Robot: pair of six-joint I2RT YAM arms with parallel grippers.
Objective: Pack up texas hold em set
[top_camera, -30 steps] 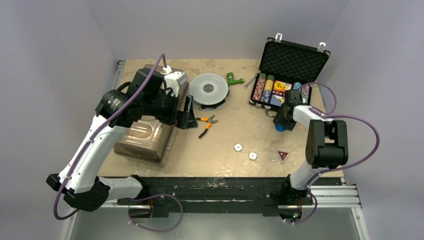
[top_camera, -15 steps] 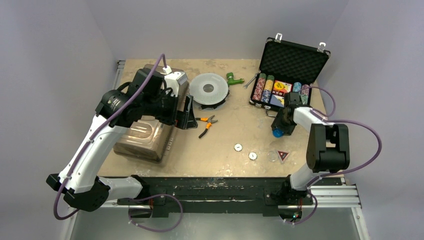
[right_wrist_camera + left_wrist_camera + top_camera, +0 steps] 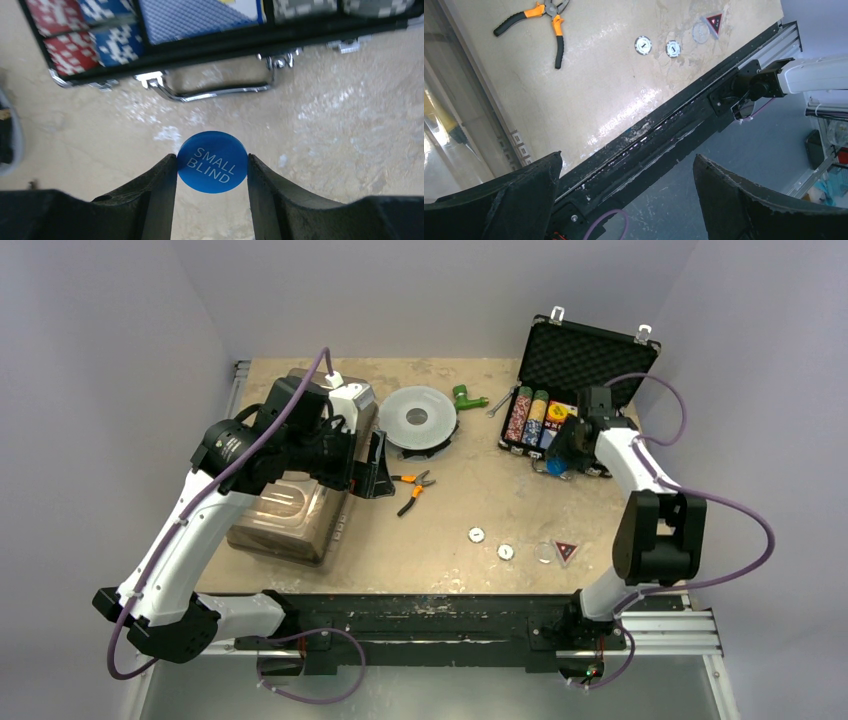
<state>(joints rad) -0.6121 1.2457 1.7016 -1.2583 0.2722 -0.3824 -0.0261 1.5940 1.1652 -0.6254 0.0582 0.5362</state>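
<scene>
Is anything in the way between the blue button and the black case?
Nothing really. The blue button, pinched in the right jaws, hangs just in front of the case. Only the case's own metal handle and front wall lie between them.

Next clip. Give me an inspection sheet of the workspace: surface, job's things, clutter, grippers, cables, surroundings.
Surface: beige table, scuffed.
Job's things: briefcase open at far right, chip rows and card deck inside; round white buttons and triangular button loose near the front edge.
Clutter: clear plastic bin, grey disc spool, pliers, green fitting.
Grippers: left gripper open, empty; right gripper fingers pinch the blue SMALL BLIND button just short of the briefcase.
Cables: purple cables loop off both arms.
Surroundings: plain grey walls, black rail.
</scene>
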